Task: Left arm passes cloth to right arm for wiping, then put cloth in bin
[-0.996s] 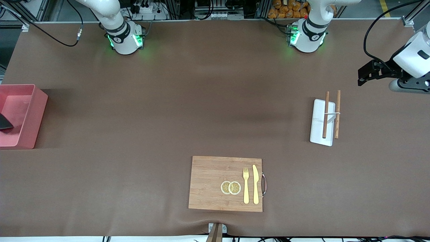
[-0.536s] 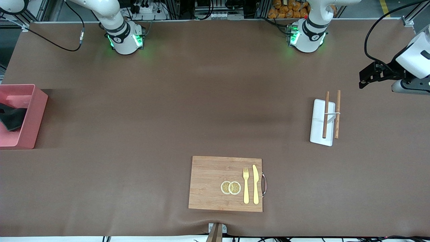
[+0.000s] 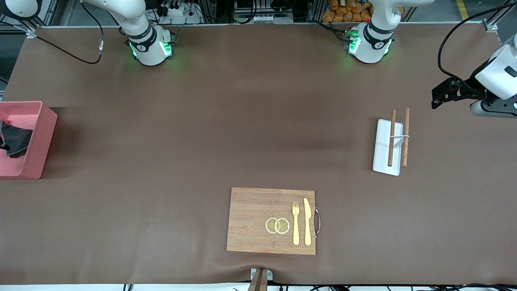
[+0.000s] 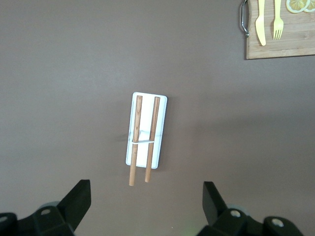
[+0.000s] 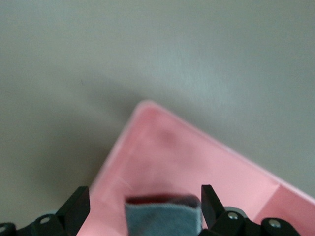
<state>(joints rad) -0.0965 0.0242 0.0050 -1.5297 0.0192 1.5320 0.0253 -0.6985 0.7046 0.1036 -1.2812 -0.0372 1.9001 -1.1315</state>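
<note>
Both jaws apart; cloth in bin.

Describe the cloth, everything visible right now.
The cloth is dark grey, soft and crumpled, lying inside the pink bin at the right arm's end of the table, partly cut off by the front view's edge. In the right wrist view it shows grey-blue between the open fingers of the right gripper, over the bin.
</note>
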